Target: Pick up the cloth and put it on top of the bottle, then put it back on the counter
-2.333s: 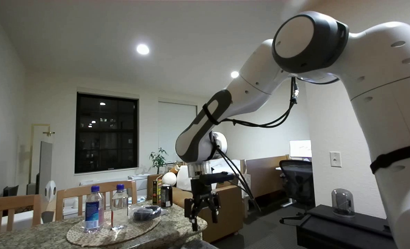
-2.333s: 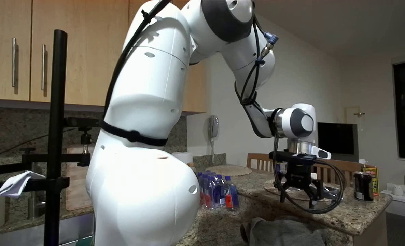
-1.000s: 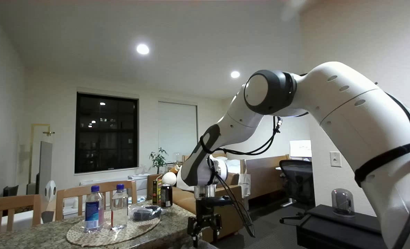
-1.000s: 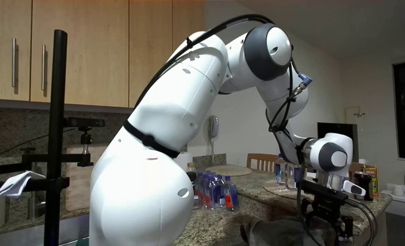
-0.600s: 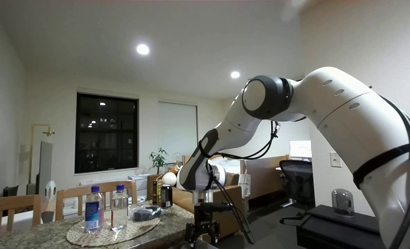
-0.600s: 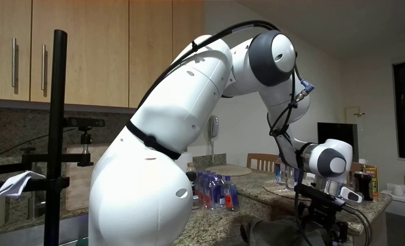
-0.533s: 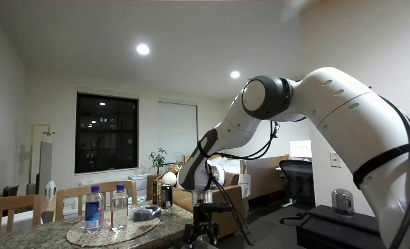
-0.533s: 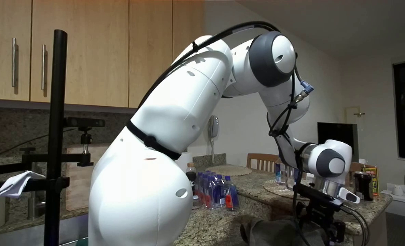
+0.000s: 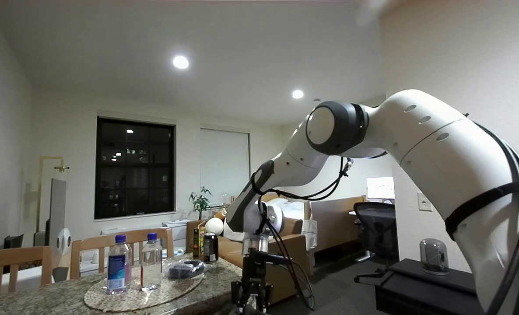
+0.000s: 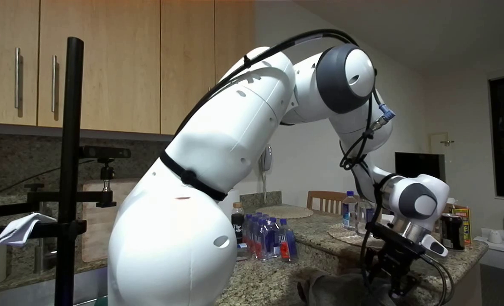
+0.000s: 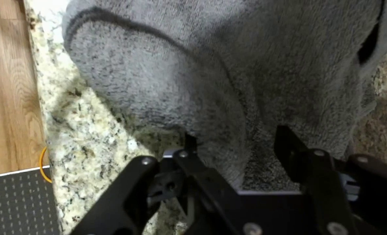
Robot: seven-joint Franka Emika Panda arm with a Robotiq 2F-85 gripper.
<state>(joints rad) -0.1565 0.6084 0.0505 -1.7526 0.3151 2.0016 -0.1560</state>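
The grey cloth (image 11: 161, 71) lies rumpled on the counter and fills most of the wrist view. It also shows at the bottom of an exterior view (image 10: 337, 291). My gripper (image 11: 236, 138) is open, with its fingers apart and a fold of cloth between them. The left finger is at the cloth's edge, its tip partly hidden by the cloth; the right finger stands over the cloth. In an exterior view my gripper (image 9: 251, 302) is low at the counter's end, fingertips cut off. Two clear bottles with blue caps, a labelled bottle (image 9: 117, 267) and another bottle (image 9: 151, 264), stand upright on a mat.
The round mat (image 9: 97, 302) also bears a plastic-wrapped dark pack (image 9: 185, 269). A black can (image 9: 210, 248) and a box (image 9: 198, 243) stand behind. Several bottles (image 10: 269, 238) cluster on the granite counter (image 10: 260, 284). The counter edge (image 11: 40, 98) runs along the wrist view's left side.
The arm has reached forward and down, bringing the gripper from above the counter to the cloth. In the last half second it has shifted and tilted slightly. The bottles have not moved.
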